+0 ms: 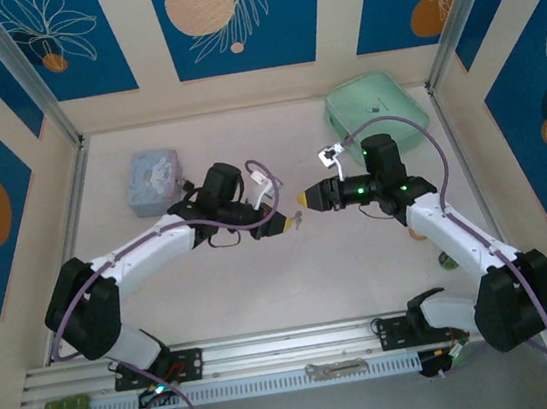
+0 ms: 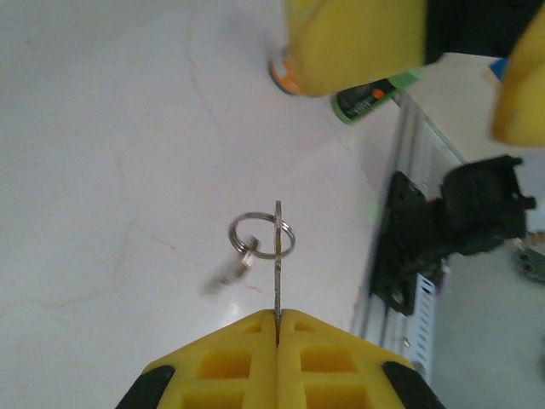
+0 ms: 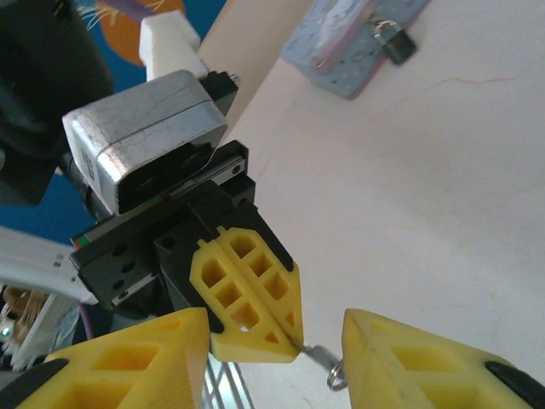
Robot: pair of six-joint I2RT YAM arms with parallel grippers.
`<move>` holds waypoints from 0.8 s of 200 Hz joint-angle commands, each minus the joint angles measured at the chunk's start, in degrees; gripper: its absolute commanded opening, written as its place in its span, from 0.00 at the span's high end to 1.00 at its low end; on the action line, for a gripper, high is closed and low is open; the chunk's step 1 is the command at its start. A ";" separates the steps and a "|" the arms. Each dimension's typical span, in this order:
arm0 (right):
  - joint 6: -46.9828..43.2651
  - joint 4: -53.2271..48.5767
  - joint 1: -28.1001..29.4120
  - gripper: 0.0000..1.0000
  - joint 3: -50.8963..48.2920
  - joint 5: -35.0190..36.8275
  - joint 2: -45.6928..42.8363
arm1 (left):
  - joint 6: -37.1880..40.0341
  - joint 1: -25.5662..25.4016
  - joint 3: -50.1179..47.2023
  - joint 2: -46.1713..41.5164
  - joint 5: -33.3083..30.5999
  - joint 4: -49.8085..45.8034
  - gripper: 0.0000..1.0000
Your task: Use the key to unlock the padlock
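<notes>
Waffled yellow left tool point(image 2: 278, 319), thin key point(image 2: 278, 260)

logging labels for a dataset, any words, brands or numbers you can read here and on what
No text can be read in these pictures.
Tin: cartoon print, any lettering too small to read.
Green tube: dark label with marks, too blurred to read.
Mint box: small dark mark on the lid, too small to read.

Robot lab cell, alu rail point(image 1: 272, 349), printed blue wall panels point(image 1: 270, 23), white tabletop point(image 1: 264, 286)
</notes>
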 commanded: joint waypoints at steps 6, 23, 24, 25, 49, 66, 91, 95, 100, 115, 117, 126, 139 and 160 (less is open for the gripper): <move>-3.30 0.60 0.58 0.58 1.23 -8.25 2.69 | 1.99 1.45 2.52 0.36 8.65 -5.70 1.00; -3.94 0.15 1.79 0.59 0.44 -6.69 3.04 | 2.33 1.87 3.13 0.28 9.33 -6.66 1.00; -3.96 0.10 1.85 0.59 0.35 -6.56 2.99 | 2.38 1.88 3.16 0.29 9.37 -6.70 1.00; -3.98 0.08 1.88 0.59 0.31 -6.44 2.97 | 2.45 1.89 3.17 0.29 9.40 -6.73 1.00; -3.12 1.12 1.73 0.64 -1.33 -6.45 2.79 | 3.05 2.26 3.55 0.21 9.72 -7.96 1.00; -2.66 0.97 1.78 0.69 -1.71 -7.83 3.13 | 3.09 2.58 3.70 0.20 9.85 -8.23 1.00; -3.27 -0.70 2.27 0.71 -2.08 -8.24 3.39 | 2.96 3.01 3.67 0.03 9.77 -8.21 1.00; -3.24 -0.76 2.26 0.71 -2.14 -8.23 3.37 | 2.91 3.04 3.63 0.03 9.77 -8.09 1.00; -3.26 -0.74 2.26 0.71 -2.32 -8.09 3.37 | 2.83 3.10 3.63 -0.06 9.77 -7.99 1.00; -3.01 -0.40 2.43 0.72 -2.62 -8.05 3.40 | 2.70 3.26 3.60 -0.23 9.69 -7.73 1.00; -2.99 -0.33 2.48 0.72 -2.67 -8.08 3.41 | 2.70 3.22 3.62 -0.23 9.69 -7.68 1.00; -2.99 -0.21 2.73 0.71 -2.72 -8.04 3.61 | 2.69 3.34 3.78 -0.15 9.76 -7.64 1.00; -2.96 -0.18 3.13 0.71 -2.70 -7.58 3.93 | 2.69 3.33 3.89 -0.19 9.77 -7.67 1.00; -2.93 0.34 3.34 0.72 -2.88 -7.47 4.42 | 2.40 3.39 3.74 -0.17 9.68 -7.15 1.00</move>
